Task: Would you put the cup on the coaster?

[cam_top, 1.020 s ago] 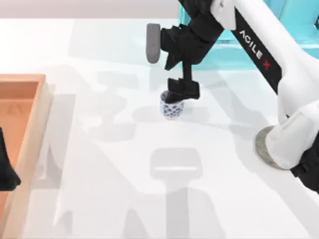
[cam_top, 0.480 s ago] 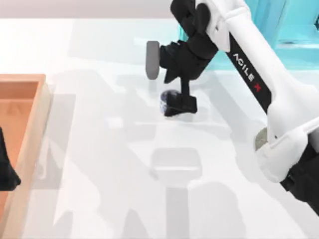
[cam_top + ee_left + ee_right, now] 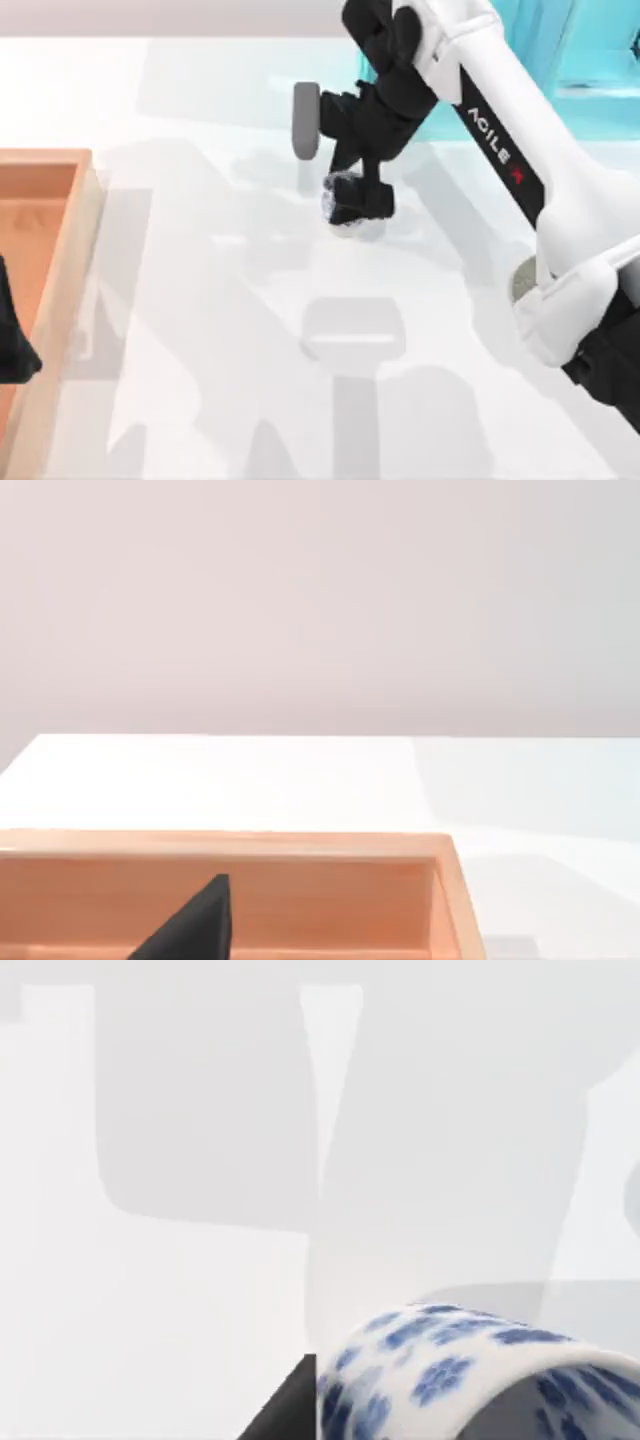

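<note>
Right gripper (image 3: 357,200): clamped on the cup (image 3: 345,205) near the table's (image 3: 200,300) middle, cup right under the fingers.
Cup count: one, white with blue flowers (image 3: 440,1380).
Coaster (image 3: 522,282): one grey disc, well right of the gripper, mostly hidden under the arm.
Writing: "AGILE X" along the right arm.
Left gripper (image 3: 12,340): parked over the wooden tray (image 3: 60,200), grip cannot be told.

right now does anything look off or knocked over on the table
The cup is tipped over. The cup sits mid-table under the right gripper, nothing spilled or broken. The coaster lies flat, partly hidden by the right arm. The left gripper is parked over the wooden tray.
</note>
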